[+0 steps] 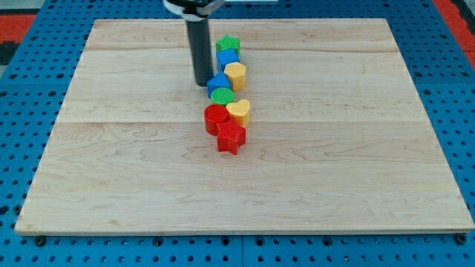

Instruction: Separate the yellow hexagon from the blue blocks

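The yellow hexagon (235, 74) sits near the board's top centre in a tight column of blocks. A blue block (228, 57) touches it at the upper left, and another blue block (219, 83) touches it at the lower left. My tip (202, 83) rests on the board just left of the lower blue block, close to or touching it. The rod rises from it toward the view's top.
A green star (228, 44) tops the column. Below the lower blue block lie a green round block (222, 96), a yellow heart (239, 111), a red round block (215, 118) and a red star (231, 138). The wooden board (111, 185) lies on a blue pegboard.
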